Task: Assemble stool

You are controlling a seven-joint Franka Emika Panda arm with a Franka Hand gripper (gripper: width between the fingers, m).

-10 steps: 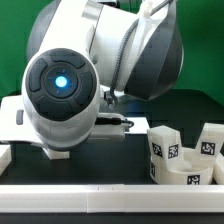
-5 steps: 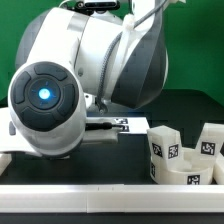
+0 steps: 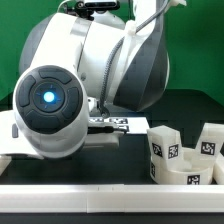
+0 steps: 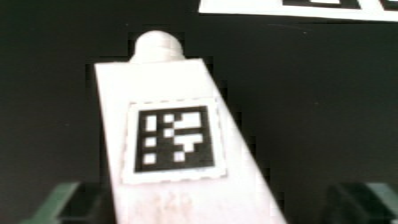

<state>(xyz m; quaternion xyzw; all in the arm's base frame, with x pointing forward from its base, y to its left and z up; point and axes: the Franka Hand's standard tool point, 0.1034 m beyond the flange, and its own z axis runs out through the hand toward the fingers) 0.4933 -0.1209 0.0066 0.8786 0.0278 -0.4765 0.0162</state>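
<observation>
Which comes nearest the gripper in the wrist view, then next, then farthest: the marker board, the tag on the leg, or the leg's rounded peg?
1. Tag on the leg: right by the open gripper.
2. Rounded peg: at the leg's far end.
3. Marker board: beyond the peg, farthest.

The arm (image 3: pixel 112 58) is glossy white with grey joint bands and a black cap (image 3: pixel 47 98) glowing blue.

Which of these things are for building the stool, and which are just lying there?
For the stool:
white blocky plastic leg with a black-and-white tag, under the open claw
two tagged white legs at the exterior view's right

Just lying about:
flat white marker board
plain white bar
</observation>
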